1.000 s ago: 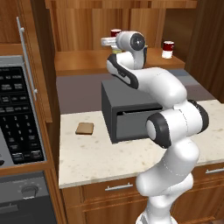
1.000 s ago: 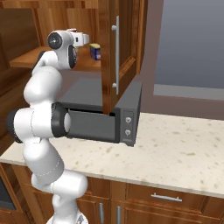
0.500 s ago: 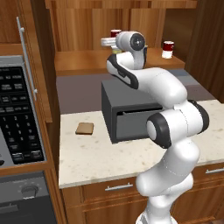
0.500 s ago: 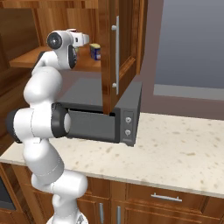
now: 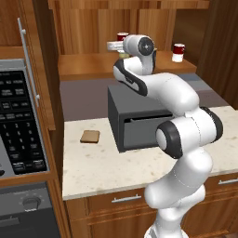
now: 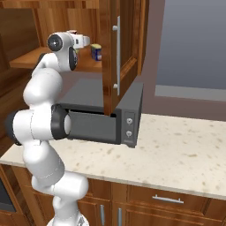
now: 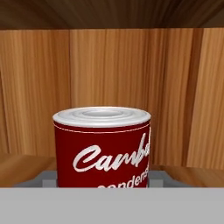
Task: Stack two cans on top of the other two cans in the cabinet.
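Note:
A red-and-white can [image 7: 102, 148] stands upright and very close in the hand view, in front of the cabinet's [image 7: 183, 96] wood-grain back. My gripper [image 7: 103, 183] is shut on it, with grey fingertips [image 7: 46, 178] hugging its lower sides. From the left base, the gripper [image 5: 115, 45] is held above the cabinet shelf [image 5: 83, 65], the can's top [image 5: 122, 36] showing behind it and a sliver of a dull tin [image 5: 122, 55] below. A second red-and-white can [image 5: 178, 52] stands at the shelf's right. A dark blue can with a yellow label [image 6: 96, 51] sits just beyond the gripper [image 6: 85, 40].
A dark grey boxy oven [image 5: 139, 122] sits on the speckled counter [image 5: 93, 167] below the shelf, under my arm. A brown slice [image 5: 89, 136] lies left of it. A microwave keypad [image 5: 18, 125] fills the left. The open cabinet door [image 6: 117, 48] hangs right of the gripper.

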